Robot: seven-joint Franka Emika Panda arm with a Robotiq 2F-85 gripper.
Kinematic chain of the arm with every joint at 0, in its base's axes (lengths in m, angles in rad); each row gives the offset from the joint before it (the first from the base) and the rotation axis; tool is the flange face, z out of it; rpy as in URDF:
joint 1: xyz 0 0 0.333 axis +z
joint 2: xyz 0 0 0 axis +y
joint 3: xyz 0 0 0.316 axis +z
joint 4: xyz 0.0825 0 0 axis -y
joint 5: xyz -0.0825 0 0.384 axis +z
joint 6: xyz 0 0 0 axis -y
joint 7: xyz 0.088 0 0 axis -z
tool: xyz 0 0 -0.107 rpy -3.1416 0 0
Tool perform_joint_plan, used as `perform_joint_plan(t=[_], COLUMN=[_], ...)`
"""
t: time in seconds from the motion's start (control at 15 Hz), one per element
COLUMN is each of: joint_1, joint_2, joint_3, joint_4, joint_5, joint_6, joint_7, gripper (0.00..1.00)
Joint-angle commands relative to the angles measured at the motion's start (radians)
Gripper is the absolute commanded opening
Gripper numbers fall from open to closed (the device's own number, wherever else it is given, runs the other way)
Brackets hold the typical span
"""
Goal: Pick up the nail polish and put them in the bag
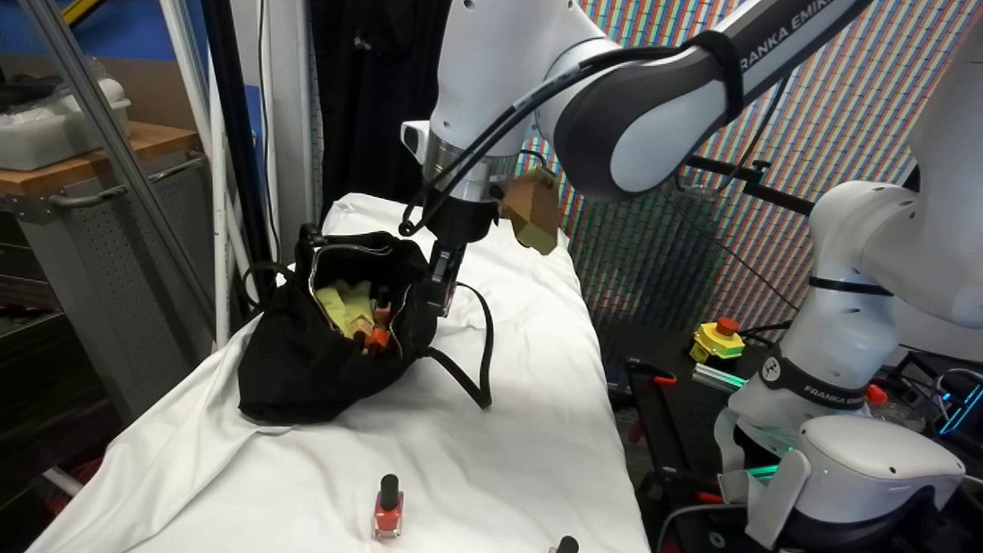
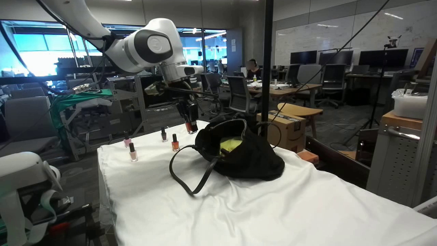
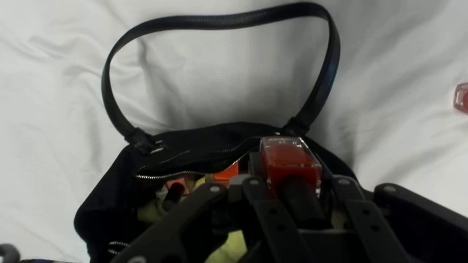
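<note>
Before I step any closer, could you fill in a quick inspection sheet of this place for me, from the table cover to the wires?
Surface: white cloth, wrinkled.
Job's things: the black bag sits open, with bottles showing inside, count unclear; in an exterior view, four nail polish bottles stand upright on the cloth.
Clutter: yellow material inside the bag.
Gripper: closed on a red bottle near the bag's rim; whether it is above the opening, I can't tell.
Cables: black cables looping along the arm.
Surroundings: yellow box with a red button, cardboard box, person in the background.
</note>
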Motion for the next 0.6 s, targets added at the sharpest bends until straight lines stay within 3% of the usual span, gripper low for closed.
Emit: perform_joint_plan(t=[0.0,0.53], joint_1=[-0.013,0.007], joint_2=[0.078,0.269], joint_3=[-0.020,-0.093], joint_4=[0.102,0.286], joint_5=[-0.039,-0.035], joint_6=[0.031,0.047], joint_7=[0.045,0.118], gripper=[0.20,0.20])
